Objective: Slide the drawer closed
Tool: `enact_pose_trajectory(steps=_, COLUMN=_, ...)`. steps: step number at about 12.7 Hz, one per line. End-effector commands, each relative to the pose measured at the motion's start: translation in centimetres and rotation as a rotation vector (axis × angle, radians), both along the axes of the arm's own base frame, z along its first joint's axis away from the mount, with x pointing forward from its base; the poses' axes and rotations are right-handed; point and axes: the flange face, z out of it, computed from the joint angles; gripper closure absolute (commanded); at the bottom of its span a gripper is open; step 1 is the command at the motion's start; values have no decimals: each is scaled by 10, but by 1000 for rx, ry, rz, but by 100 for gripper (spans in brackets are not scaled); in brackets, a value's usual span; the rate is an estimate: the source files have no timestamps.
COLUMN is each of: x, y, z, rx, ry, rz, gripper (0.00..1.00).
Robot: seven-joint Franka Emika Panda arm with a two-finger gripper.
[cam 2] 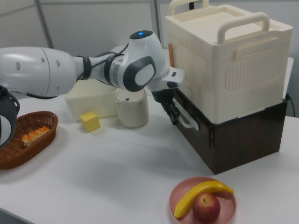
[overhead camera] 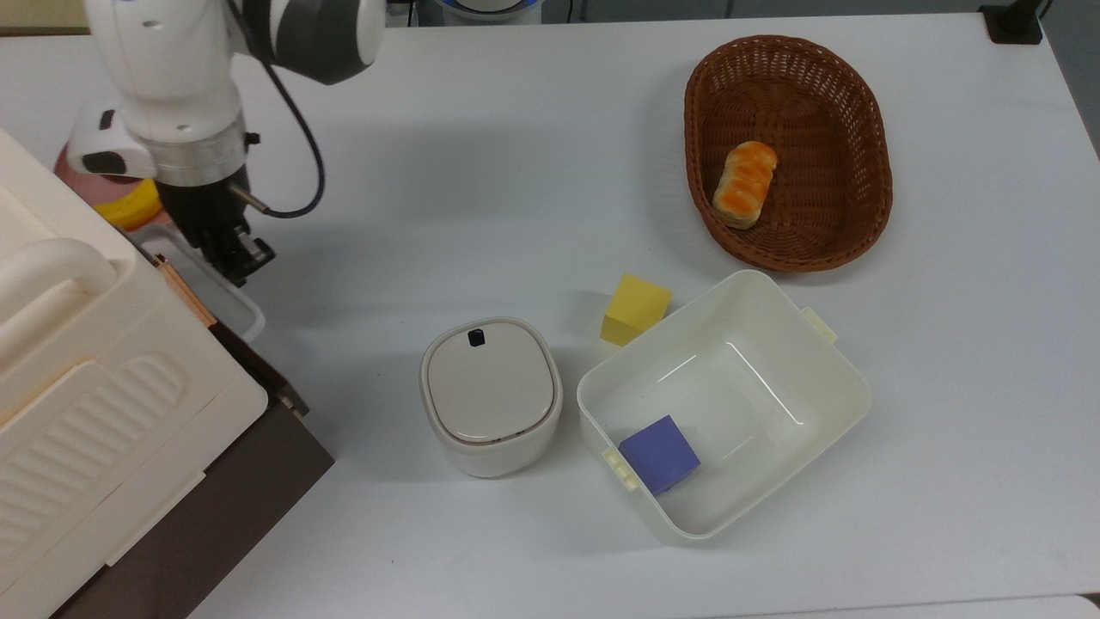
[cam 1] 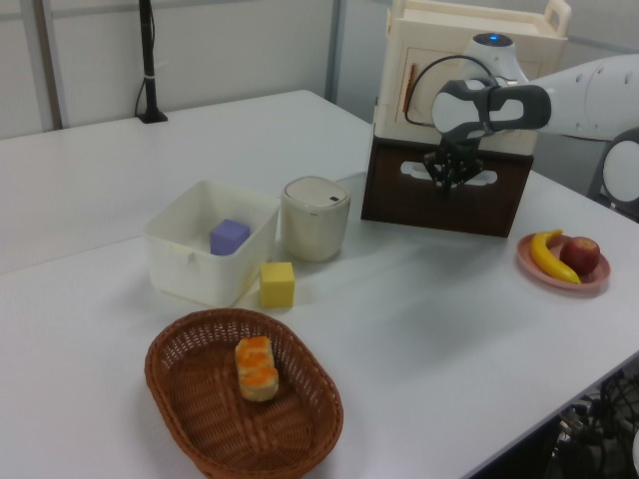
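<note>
My black two-finger gripper (cam 1: pixel 451 182), almost shut, presses the white loop handle (cam 2: pixel 186 117) of the dark-fronted wooden drawer (cam 1: pixel 444 196) at the left view's right, nearly flush; next I would back off.

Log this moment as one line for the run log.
drawer: pushed in, front flush with cabinet | claw: at white loop handle | task: appears done
</note>
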Motion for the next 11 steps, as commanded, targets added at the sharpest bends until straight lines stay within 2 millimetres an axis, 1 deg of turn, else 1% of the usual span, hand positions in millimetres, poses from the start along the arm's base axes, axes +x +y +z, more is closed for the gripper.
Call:
enact_pose_trajectory(steps=1, x=7, y=-24, z=5, rx=-45, ry=-79, rz=-14, gripper=90)
enact_pose_trajectory(steps=3, x=6, y=-29, z=10, rx=-52, ry=-88, rz=-3, gripper=90)
enact_pose_trajectory(steps=4, x=4, y=-30, z=17, rx=-60, ry=-89, rz=33, gripper=88)
enact_pose_trajectory(steps=5, x=0, y=-22, z=29, rx=-59, ry=-82, rz=71, gripper=88)
enact_pose_trajectory(steps=7, x=-9, y=-2, z=31, rx=-23, ry=29, rz=126, gripper=86)
enact_pose_trajectory(steps=8, x=-12, y=24, z=35, rx=-6, ry=96, rz=210, gripper=85)
enact_pose_trajectory(steps=9, x=-16, y=45, z=41, rx=4, ry=146, rz=278, gripper=80)
enact_pose_trajectory(steps=10, x=-19, y=57, z=43, rx=12, ry=179, rz=315, gripper=78)
enact_pose_trajectory(steps=11, x=-25, y=78, z=56, rx=15, ry=208, rz=370, gripper=71)
